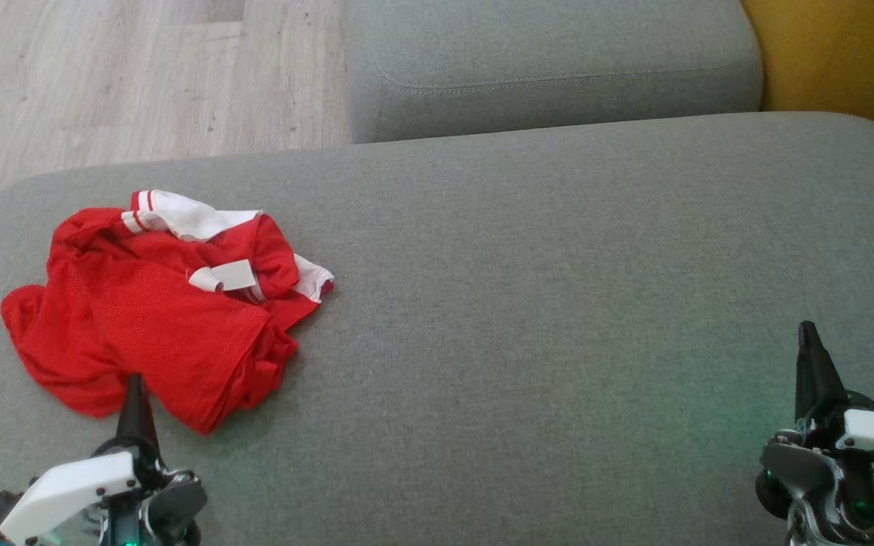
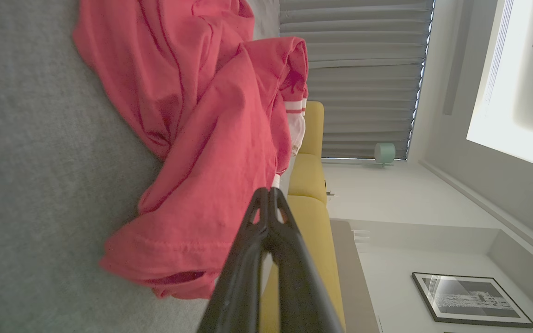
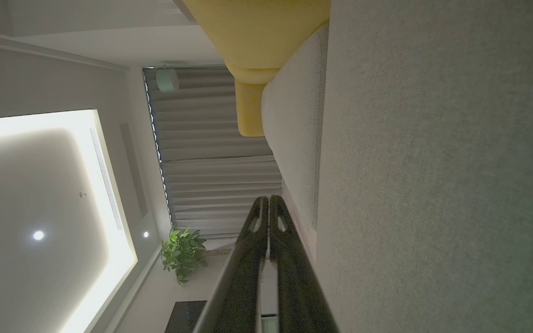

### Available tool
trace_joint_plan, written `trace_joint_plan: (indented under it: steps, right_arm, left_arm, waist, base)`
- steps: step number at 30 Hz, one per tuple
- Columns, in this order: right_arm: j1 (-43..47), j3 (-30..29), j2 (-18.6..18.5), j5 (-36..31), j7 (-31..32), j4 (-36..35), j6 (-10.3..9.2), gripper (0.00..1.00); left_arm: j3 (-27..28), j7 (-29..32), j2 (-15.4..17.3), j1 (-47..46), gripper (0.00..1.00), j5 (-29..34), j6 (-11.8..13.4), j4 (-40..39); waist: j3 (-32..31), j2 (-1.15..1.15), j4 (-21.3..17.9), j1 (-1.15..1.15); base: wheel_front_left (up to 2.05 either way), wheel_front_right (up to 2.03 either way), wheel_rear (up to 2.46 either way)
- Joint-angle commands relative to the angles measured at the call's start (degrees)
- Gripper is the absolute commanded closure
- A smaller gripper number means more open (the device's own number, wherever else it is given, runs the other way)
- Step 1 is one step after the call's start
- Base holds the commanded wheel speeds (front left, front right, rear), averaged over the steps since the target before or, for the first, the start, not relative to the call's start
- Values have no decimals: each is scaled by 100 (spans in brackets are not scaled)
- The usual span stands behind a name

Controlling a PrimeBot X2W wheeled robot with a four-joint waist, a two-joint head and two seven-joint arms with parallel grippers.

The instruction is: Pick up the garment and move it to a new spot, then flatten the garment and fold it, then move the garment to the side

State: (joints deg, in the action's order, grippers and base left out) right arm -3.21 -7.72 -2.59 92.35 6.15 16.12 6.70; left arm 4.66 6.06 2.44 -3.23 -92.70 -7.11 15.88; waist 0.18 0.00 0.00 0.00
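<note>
Grey woven fabric covers the broad sofa cushion [image 1: 528,250] that fills most of the head view, with a second grey cushion [image 1: 558,68] butted against its far edge, pale wood-plank floor [image 1: 103,76] beyond at the far left and mustard-yellow upholstery [image 1: 847,53] at the far right corner

On the left part of the broad cushion lies the red mesh garment with white striped trim [image 1: 141,326], crumpled in a loose heap rather than spread flat. The heap is wider than it is deep, so its long axis runs roughly across the cushion from left to right. A white, red-striped cuff sits at its far edge, a second white-trimmed fold pokes out toward the right, and a rounded red lobe of hem reaches toward the near edge. A small white label [image 1: 226,276] lies face up near the middle of the heap

The left gripper [image 1: 135,381] rises from the lower left with its two dark fingers pressed together, its tip over the garment's near hem; whether it touches the cloth cannot be told. In the left wrist view that gripper [image 2: 269,192] shows the same pressed-together fingers in front of the red garment [image 2: 192,138], with nothing between them

The right gripper [image 1: 809,331] stands at the lower right, well apart from the garment, above bare grey fabric. Its fingers [image 3: 252,259] are pressed together too, holding nothing
</note>
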Motion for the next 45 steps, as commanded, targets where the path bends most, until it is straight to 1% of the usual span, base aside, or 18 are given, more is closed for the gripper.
trace_joint_plan:
  steps: [1,9,10,13,18,25,30,35,36,45]
  right_arm:
    - [-297,121,-29,-17,33,-210,79,100]
    - [-297,121,-29,-17,33,-210,79,100]
    - [0,1,0,0,0,-1,0,0]
    - [97,20,17,1,-5,209,-17,0]
    - [105,116,15,-79,-91,191,-13,0]
    - [121,192,13,-424,-193,146,-9,0]
    - [146,241,11,-859,-278,58,-5,0]
    - [176,270,9,-1306,-362,-41,-1,0]
    - [185,309,9,-1521,-396,-97,1,0]
    - [244,495,5,-2344,-548,-267,8,0]
  left_arm:
    - [185,42,43,-295,100,52,-37,-185]
    - [185,42,43,-295,100,52,-37,-185]
    - [0,0,0,0,0,0,0,1]
    - [-20,-6,-16,86,0,0,5,207]
    - [-117,-91,-11,92,0,68,4,160]
    - [-135,-193,-10,111,0,392,2,50]
    - [-150,-278,-8,136,0,836,3,-80]
    - [-203,-362,-6,157,0,1317,91,-232]
    - [-246,-396,-5,162,0,1527,125,-291]
    - [-431,-547,-1,197,0,2291,240,-488]
  waist:
    - [0,0,0,0]
    - [0,0,0,0]
    - [0,0,0,0]
    - [1,0,0,0]
    - [-43,0,-1,0]
    - [-88,0,1,0]
    - [-118,0,5,0]
    - [-139,0,7,0]
    - [-145,0,7,0]
    - [-190,0,8,0]
  base:
    - [0,0,0]
    - [0,0,0]
    - [0,0,0]
    - [0,0,0]
    - [0,0,0]
    - [0,0,0]
    - [0,0,0]
    - [0,0,0]
    - [0,0,0]
    - [0,0,0]
